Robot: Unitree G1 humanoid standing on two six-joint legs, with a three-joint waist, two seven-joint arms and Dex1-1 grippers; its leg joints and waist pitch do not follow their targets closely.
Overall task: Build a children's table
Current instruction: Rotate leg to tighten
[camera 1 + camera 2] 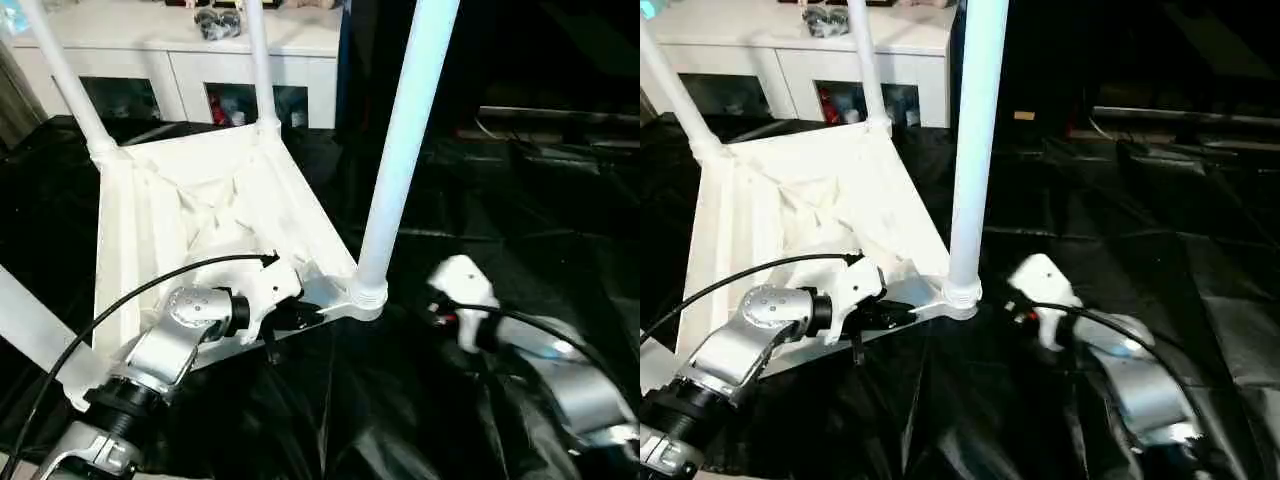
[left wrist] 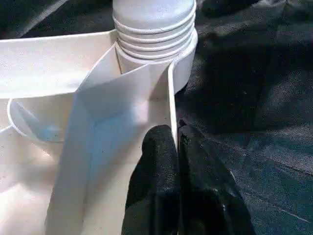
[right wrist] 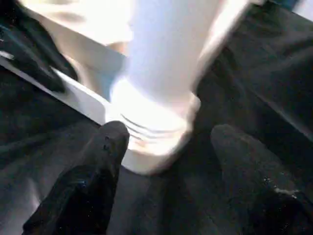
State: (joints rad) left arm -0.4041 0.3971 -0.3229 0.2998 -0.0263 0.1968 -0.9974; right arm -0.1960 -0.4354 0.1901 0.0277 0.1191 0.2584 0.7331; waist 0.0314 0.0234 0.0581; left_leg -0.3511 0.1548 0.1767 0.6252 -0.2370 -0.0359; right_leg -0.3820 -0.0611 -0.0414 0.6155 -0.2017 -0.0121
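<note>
The white tabletop [image 1: 150, 220] lies upside down on the black-covered work table, ribbed underside up. Three legs stand upright in its corner sockets: far left [image 1: 70, 85], far right [image 1: 258, 60] and near right [image 1: 405, 150]. A fourth white leg [image 1: 30, 330] slants across the near left corner. My left gripper [image 2: 177, 134] is shut on the thin rim wall of the tabletop, just beside the near right socket [image 2: 156, 44]. My right gripper [image 3: 166, 142] is open, its fingers [image 3: 105, 152] spread on either side of that leg's ringed base [image 3: 151, 132], close to it without gripping it.
A white cabinet [image 1: 180, 60] with glass doors stands behind the work table. The wrinkled black cover [image 1: 520, 200] stretches to the right of the tabletop. A black cable [image 1: 120, 300] arcs over my left forearm.
</note>
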